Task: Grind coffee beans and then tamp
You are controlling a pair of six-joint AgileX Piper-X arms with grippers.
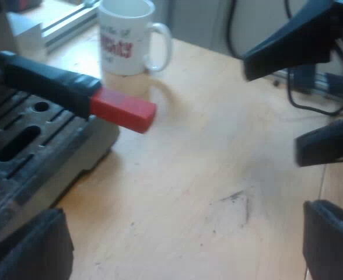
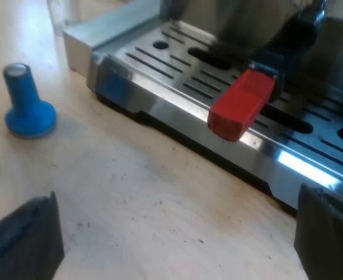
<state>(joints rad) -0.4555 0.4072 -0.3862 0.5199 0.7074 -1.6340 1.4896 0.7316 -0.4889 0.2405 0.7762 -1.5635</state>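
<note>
The light wooden tabletop (image 1: 218,175), marked by dark scuffs (image 1: 238,204), carries a white handled mug with red lettering (image 1: 128,38), an upright blue round-footed tamper (image 2: 27,105), and a steel espresso machine (image 2: 177,111); tamper and machine stand near, apart.
</note>
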